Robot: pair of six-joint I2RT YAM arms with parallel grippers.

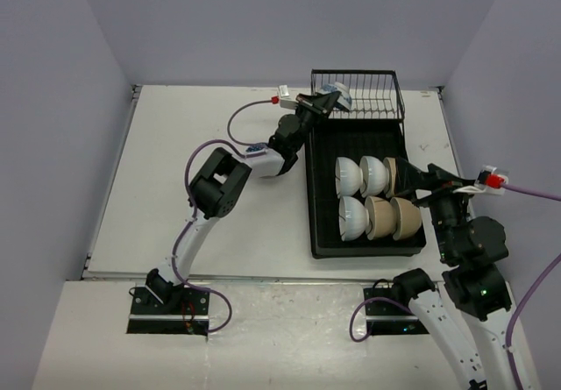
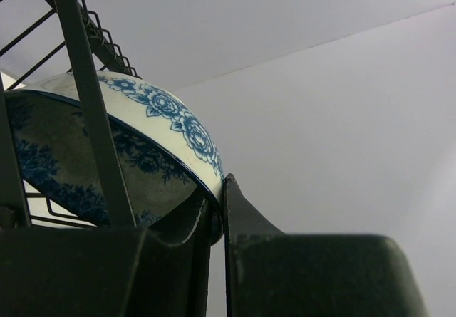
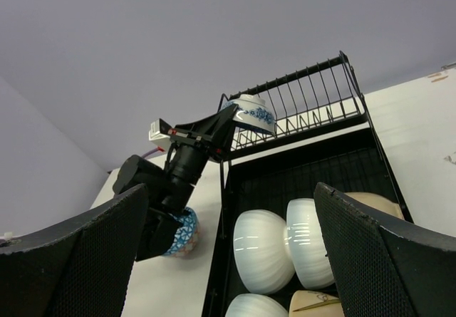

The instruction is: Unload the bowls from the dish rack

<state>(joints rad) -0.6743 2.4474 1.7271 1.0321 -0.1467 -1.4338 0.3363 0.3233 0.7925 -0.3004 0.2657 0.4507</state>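
The black dish rack (image 1: 323, 232) lies at centre right, its wire basket (image 1: 368, 92) at the far end. Two rows of bowls stand on edge in the tray: white bowls (image 1: 348, 175) (image 1: 352, 217) and tan bowls (image 1: 379, 217) (image 1: 405, 217). My left gripper (image 1: 326, 102) is shut on the rim of the blue-and-white bowl (image 2: 171, 114) at the basket's left end, held above the basket's floor. My right gripper (image 1: 405, 182) is open, at the right end of the far row, by a tan bowl (image 3: 374, 203). The white bowls (image 3: 263, 249) lie between its fingers (image 3: 385, 253) in its wrist view.
A bowl with a blue triangle pattern (image 3: 182, 231) sits on the table left of the rack, under my left arm. A wire bar of the basket (image 2: 85, 82) crosses in front of the held bowl. The white table (image 1: 175, 180) stretches left of the rack.
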